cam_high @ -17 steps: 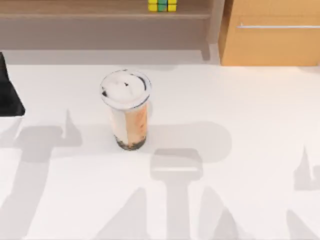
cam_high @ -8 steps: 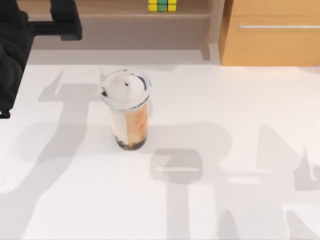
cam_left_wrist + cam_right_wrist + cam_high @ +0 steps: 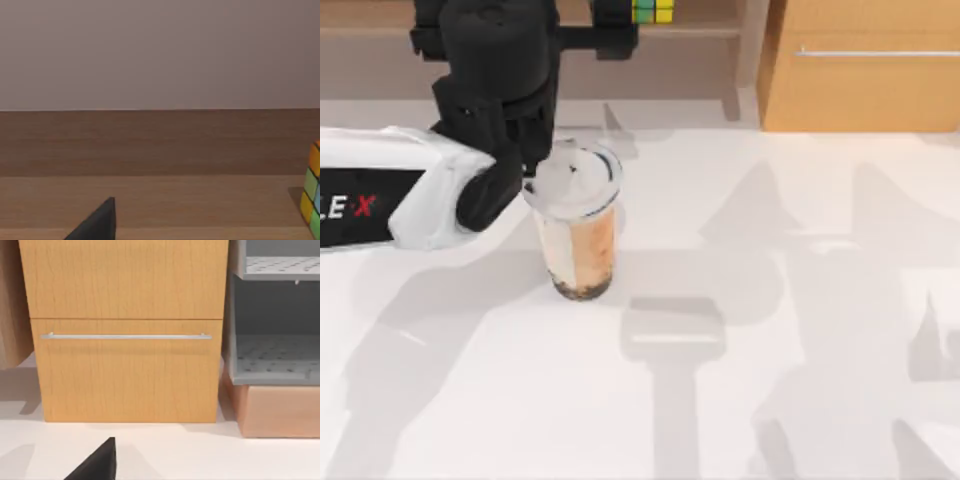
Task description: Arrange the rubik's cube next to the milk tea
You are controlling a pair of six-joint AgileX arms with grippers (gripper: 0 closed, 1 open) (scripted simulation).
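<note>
From above, the left gripper (image 3: 610, 40) is seen reaching over the white table's (image 3: 800, 400) far edge to the wooden shelf (image 3: 700, 25), beside the rubik's cube (image 3: 654, 11); the milk tea (image 3: 576, 225) stands left of the table's centre. In the left wrist view the cube is seen at the shelf's edge, apparently untouched, with finger spread impossible to tell. The right wrist view is faced by an orange drawer cabinet (image 3: 125, 330).

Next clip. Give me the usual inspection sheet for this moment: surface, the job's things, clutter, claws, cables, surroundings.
Surface: white table, crossed by grey arm shadows.
Job's things: milk tea upright on the table, lid on, dark pearls at its base; rubik's cube on the wooden shelf behind the table, well apart from the cup.
Clutter: nothing seen.
Claws: left claw reaches over the shelf close beside the cube, which shows at the edge of the left wrist view; right claw faces the cabinet.
Cables: nothing seen.
Surroundings: wooden drawer cabinet at the table's back right; grey perforated rack beside it.
</note>
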